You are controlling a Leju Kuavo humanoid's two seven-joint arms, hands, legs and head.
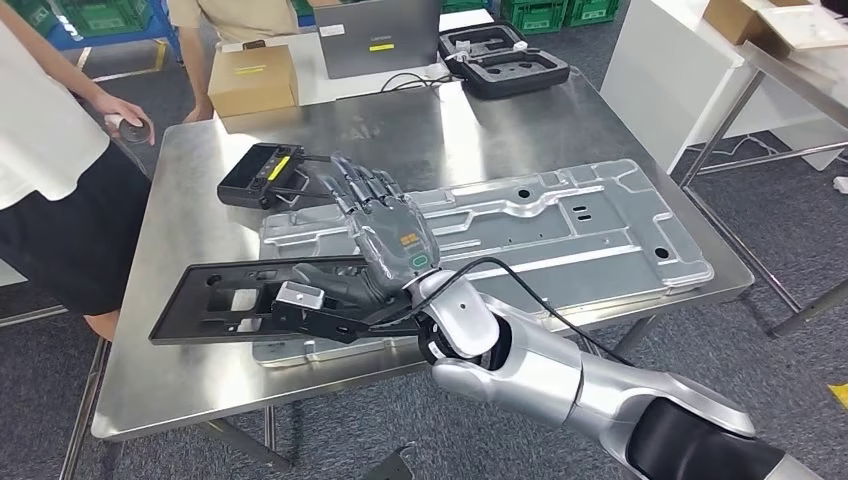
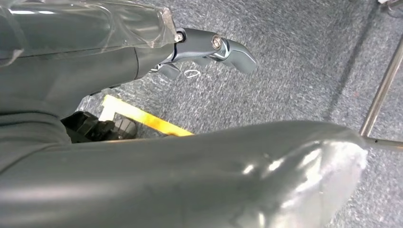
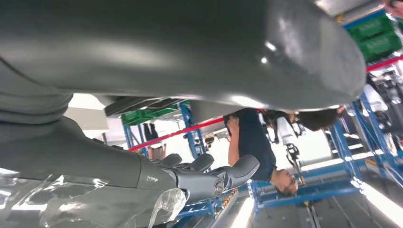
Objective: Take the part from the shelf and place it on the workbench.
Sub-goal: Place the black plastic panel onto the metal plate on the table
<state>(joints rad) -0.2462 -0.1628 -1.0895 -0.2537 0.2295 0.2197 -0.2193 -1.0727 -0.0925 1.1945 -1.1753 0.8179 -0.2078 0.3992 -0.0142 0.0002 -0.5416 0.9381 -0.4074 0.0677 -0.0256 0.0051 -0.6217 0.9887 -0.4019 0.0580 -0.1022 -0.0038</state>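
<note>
**Black part lying on the steel workbench**

Black part [image 1: 235,297], a long flat plate with cut-outs, sits under the right hand [image 1: 385,240], which is open above it: the thumb is over the part and the fingers [image 1: 362,190] stretch out flat above. From the hand the part runs off to the left, lying on the workbench [image 1: 190,225] and overlapping the front edge of a big grey metal panel [image 1: 560,225] that spreads out to the hand's right. Just past the fingertips lies a small black controller [image 1: 262,176] with a yellow label. Farther beyond the hand are a cardboard box [image 1: 252,80], a laptop [image 1: 378,38] and an open black case [image 1: 503,60]. A person [image 1: 50,180] stands at the table's left side, one hand holding a small round object.

The left hand [image 2: 209,50] hangs over grey carpet, holding nothing, its fingers a little bent
</note>
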